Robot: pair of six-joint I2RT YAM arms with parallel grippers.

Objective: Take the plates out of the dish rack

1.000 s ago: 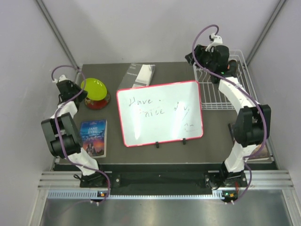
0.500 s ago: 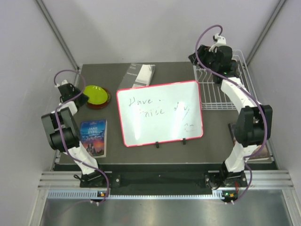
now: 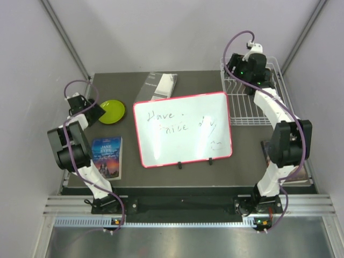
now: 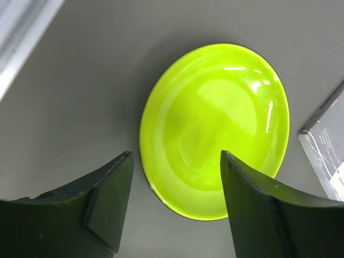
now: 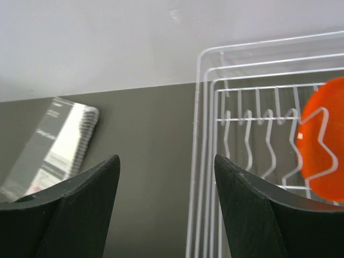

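Observation:
A lime green plate (image 3: 112, 111) lies flat on a red plate on the dark table at the left. In the left wrist view the same plate (image 4: 215, 129) has a thin dark edge around it. My left gripper (image 3: 95, 114) is open just left of the plate. Its fingers stand apart at the plate's near rim (image 4: 176, 156), and neither touches it. The white wire dish rack (image 3: 258, 99) stands at the far right. My right gripper (image 3: 235, 69) hangs open and empty over the rack's far left corner (image 5: 166, 158). An orange plate (image 5: 322, 140) stands upright among the rack's tines (image 5: 247, 134).
A pink-framed whiteboard (image 3: 183, 129) lies in the middle of the table. A paperback (image 3: 107, 156) sits near the left arm. A spiral notebook (image 3: 161, 84) lies at the back, and the right wrist view shows the notebook (image 5: 59, 145) left of the rack.
My left gripper has opened and let go of the green plate, which went from tilted to lying flat. The right gripper shifted slightly toward the rack's back corner.

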